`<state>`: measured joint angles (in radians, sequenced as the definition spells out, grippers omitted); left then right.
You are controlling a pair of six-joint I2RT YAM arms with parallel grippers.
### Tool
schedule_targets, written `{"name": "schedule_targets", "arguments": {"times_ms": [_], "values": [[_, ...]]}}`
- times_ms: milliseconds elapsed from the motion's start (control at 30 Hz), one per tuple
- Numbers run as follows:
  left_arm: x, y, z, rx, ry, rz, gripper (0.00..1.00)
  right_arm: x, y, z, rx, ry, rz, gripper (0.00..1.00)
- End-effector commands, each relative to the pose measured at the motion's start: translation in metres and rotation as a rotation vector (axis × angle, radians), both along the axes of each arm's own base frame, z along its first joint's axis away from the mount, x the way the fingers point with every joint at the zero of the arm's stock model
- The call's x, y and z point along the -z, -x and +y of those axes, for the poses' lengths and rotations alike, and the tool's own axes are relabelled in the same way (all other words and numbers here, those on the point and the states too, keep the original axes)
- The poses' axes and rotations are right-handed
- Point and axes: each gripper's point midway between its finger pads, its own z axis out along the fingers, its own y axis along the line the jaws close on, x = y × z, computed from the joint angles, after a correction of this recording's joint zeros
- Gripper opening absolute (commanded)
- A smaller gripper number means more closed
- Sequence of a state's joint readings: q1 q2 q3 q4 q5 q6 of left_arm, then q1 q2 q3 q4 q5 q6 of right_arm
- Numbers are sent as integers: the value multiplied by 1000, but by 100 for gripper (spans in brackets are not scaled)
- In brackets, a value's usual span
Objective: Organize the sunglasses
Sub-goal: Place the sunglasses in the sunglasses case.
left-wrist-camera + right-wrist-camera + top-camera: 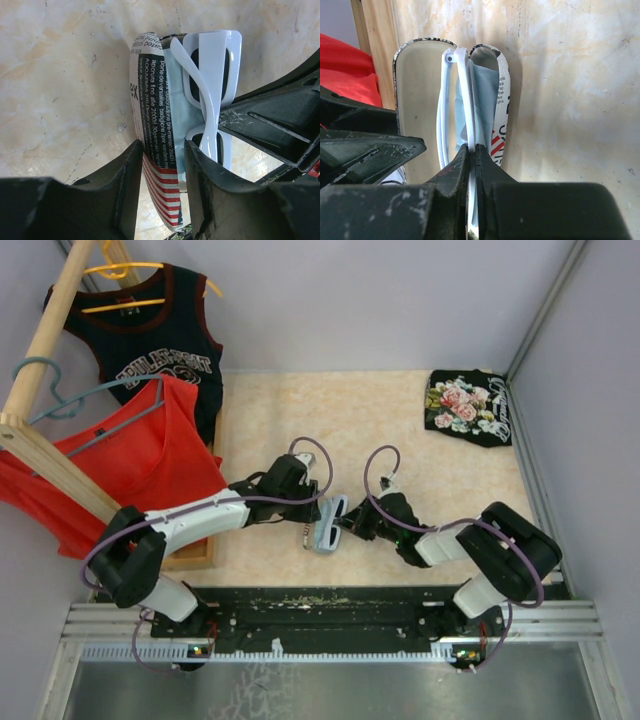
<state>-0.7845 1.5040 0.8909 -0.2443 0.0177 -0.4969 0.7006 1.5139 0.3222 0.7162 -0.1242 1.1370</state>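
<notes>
The sunglasses point(212, 75), white-framed with dark lenses, lie folded in the open flag-print case point(150, 100) on a light-blue cloth point(177, 100). In the top view the case point(328, 523) sits on the table between both grippers. My left gripper point(162, 190) is closing on one shell of the case; it shows in the top view point(312, 508) too. My right gripper point(471, 165) is shut on a thin white part of the sunglasses point(465, 100), between the case's grey inner lid point(420, 100) and the cloth point(482, 100). It comes from the right point(352, 525).
A wooden clothes rack point(45, 455) with a red top point(130, 470) and a black jersey point(150, 340) stands at the left, its base point(195, 555) by my left arm. A folded black floral garment point(468, 407) lies at the back right. Walls enclose the table.
</notes>
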Motion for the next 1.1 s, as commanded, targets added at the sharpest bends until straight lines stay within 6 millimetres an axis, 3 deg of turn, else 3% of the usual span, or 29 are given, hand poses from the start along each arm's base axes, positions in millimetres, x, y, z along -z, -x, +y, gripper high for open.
{"name": "schedule_targets", "arguments": {"times_ms": [0, 167, 667, 867, 1067], "values": [[6, 3, -8, 27, 37, 21, 43, -25, -7, 7, -6, -30, -84, 0], [2, 2, -5, 25, 23, 16, 34, -28, -8, 8, -13, -24, -95, 0], [-18, -6, 5, -25, -24, -26, 29, -67, -15, 12, -29, -16, -165, 0], [-26, -9, 12, -86, -47, -47, 30, -71, -12, 18, -22, 2, -166, 0], [-23, -6, 18, -133, -73, -47, 30, -60, -12, 24, -22, 9, -139, 0]]}}
